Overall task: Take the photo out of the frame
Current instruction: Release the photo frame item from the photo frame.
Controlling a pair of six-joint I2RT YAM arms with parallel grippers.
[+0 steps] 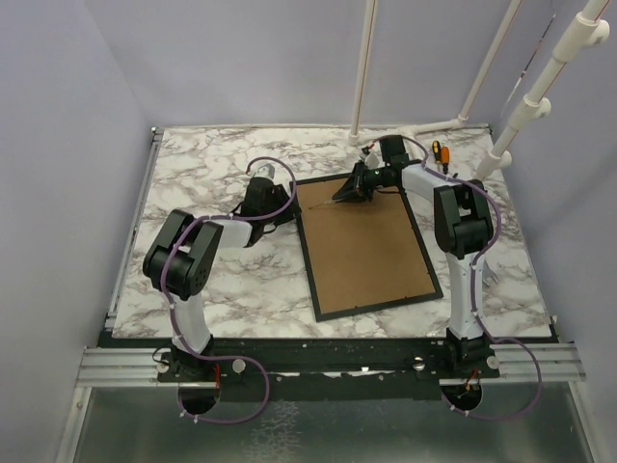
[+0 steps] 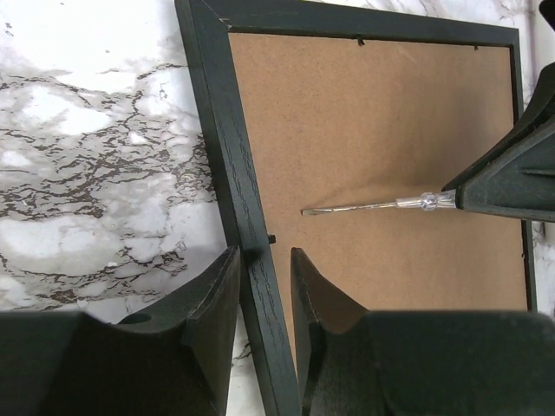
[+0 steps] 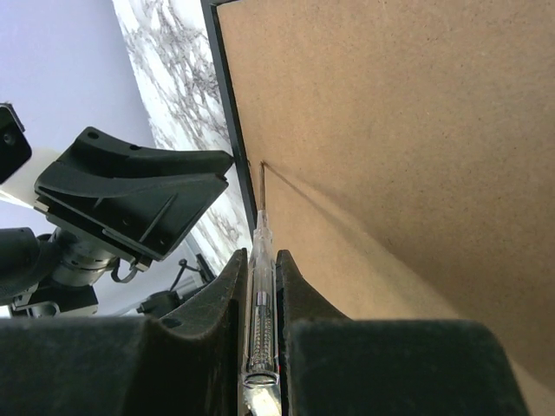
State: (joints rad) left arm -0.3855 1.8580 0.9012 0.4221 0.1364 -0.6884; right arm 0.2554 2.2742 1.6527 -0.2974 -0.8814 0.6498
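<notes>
The frame (image 1: 308, 265) lies face down on the marble table, its brown fibreboard back (image 1: 366, 251) facing up. The photo is hidden beneath that board. My left gripper (image 2: 264, 253) stands open astride the frame's black left border (image 2: 227, 165), near the far left corner; a thin gap shows beside its right finger (image 2: 312, 295). My right gripper (image 3: 257, 256) is shut on a clear-handled screwdriver (image 3: 262, 299). The thin blade (image 2: 364, 206) points left over the board, its tip just inside the left border, close to the left gripper (image 3: 130, 195).
Small black retaining tabs sit on the frame's inner edge (image 2: 271, 237) (image 2: 360, 40). An orange-handled screwdriver (image 1: 439, 152) lies at the back right, near a white pipe stand (image 1: 424, 127). Grey walls enclose the table.
</notes>
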